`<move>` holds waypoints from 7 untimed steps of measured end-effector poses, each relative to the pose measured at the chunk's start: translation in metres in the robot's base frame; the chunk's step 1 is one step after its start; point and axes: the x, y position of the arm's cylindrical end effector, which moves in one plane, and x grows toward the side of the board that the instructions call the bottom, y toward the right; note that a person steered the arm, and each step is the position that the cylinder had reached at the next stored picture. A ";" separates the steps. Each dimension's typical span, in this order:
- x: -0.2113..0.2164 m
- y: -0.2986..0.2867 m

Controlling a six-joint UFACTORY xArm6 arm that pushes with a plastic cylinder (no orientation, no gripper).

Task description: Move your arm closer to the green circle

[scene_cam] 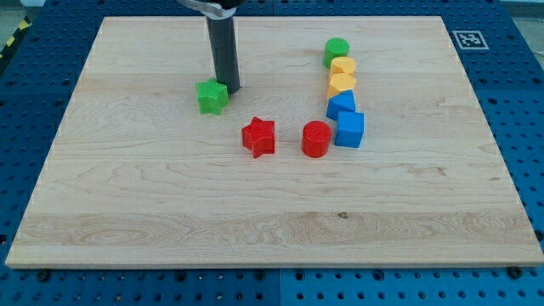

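The wooden bench [272, 204] fills nearly the whole view, one pale board resting on a blue perforated surface [527, 127], and a single dark rod comes down from the view's top with my tip [231, 87] set on the wood; there is no claw on this arm, so nothing about open or closed can be told. Eight blocks lie on the board: two green, two yellow, two blue and, counting both red ones, two red, which makes eight in all. The green circle [337, 52] is a short bright green cylinder with a flat round top, sitting toward one o'clock on the board at the head of a column. Touching it below come a yellow block [343, 67], another yellow block [342, 83], a blue block [341, 104] and a blue cube [350, 129]. A red cylinder [316, 138] sits at nine o'clock of the blue cube, just beside it, with a red star [258, 136] farther left. A green star [212, 96] lies touching my tip at its eight o'clock. A black-and-white square marker [467, 38] sits at the board's top right corner; no writing is readable.
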 end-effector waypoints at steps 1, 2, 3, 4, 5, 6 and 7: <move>0.000 0.026; -0.014 0.054; -0.053 0.054; -0.101 0.077; -0.130 0.158; -0.125 0.242; -0.096 0.260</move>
